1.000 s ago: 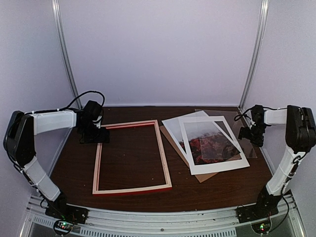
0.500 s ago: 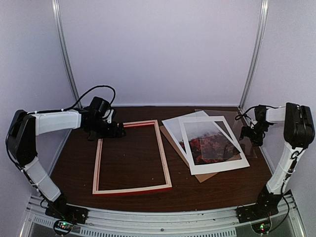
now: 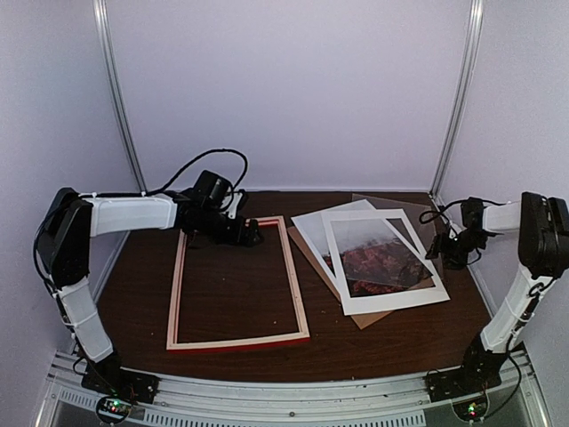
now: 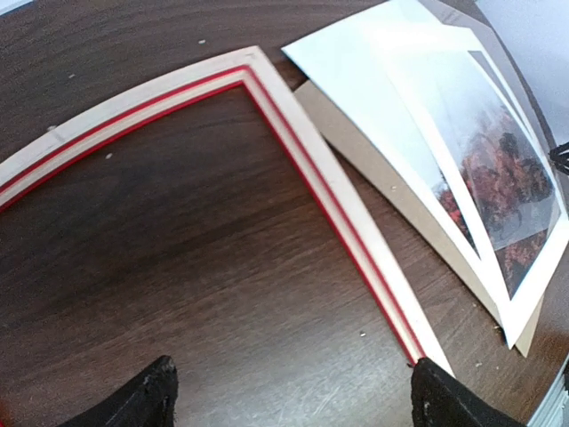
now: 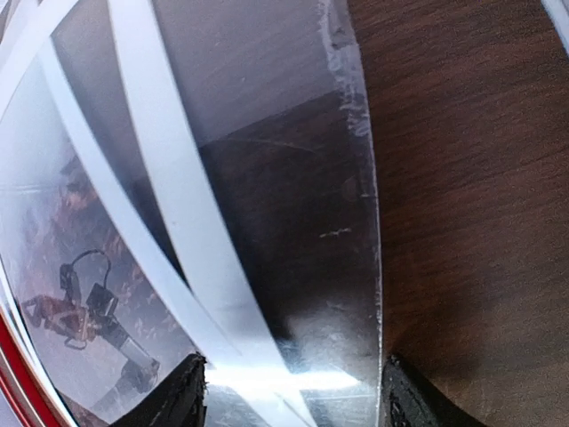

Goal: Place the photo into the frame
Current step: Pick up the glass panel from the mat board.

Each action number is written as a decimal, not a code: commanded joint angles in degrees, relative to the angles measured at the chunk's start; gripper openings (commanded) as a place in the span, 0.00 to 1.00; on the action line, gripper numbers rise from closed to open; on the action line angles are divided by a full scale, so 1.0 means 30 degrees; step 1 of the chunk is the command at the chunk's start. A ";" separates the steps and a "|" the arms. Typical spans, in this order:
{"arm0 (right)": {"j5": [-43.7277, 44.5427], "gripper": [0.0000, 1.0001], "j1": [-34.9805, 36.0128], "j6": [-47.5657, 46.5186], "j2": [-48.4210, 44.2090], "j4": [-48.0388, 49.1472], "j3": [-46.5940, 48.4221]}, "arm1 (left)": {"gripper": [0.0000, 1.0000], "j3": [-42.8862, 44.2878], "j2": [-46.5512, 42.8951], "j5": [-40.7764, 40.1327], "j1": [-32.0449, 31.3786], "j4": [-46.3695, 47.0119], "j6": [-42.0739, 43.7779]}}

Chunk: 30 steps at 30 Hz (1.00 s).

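The frame (image 3: pixel 299 289) lies flat left of centre, pale back up, with a red inner edge; its far right corner shows in the left wrist view (image 4: pixel 260 69). My left gripper (image 3: pixel 250 237) hovers open and empty over the frame's far rail (image 4: pixel 289 407). The photo (image 3: pixel 382 261) lies to the right under a white mat board (image 3: pixel 389 302); it also shows in the left wrist view (image 4: pixel 508 182) and the right wrist view (image 5: pixel 62 222). My right gripper (image 3: pixel 442 253) is open low over a clear sheet (image 5: pixel 293 222), close to its right edge (image 5: pixel 289 402).
A brown backing board (image 3: pixel 372 318) and another white sheet (image 3: pixel 311 228) lie under the mat. The clear sheet (image 3: pixel 449 267) overlaps the stack's right side. Enclosure walls and metal posts stand close at the back and sides.
My left gripper has moved right along the frame's far rail, from its far left corner towards its far right corner. My right gripper has partly closed at the clear sheet's right edge.
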 commanded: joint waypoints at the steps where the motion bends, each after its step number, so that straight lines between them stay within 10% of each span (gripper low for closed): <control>1: -0.2440 0.66 0.0449 0.0405 -0.0699 0.0051 -0.1697 | 0.92 0.1651 0.1076 0.0826 -0.1108 0.1175 0.0690; 30: -0.3546 0.64 0.0391 0.2592 0.2127 0.2119 0.0260 | 0.84 1.2822 1.1233 0.4988 -0.4750 -0.0149 0.1280</control>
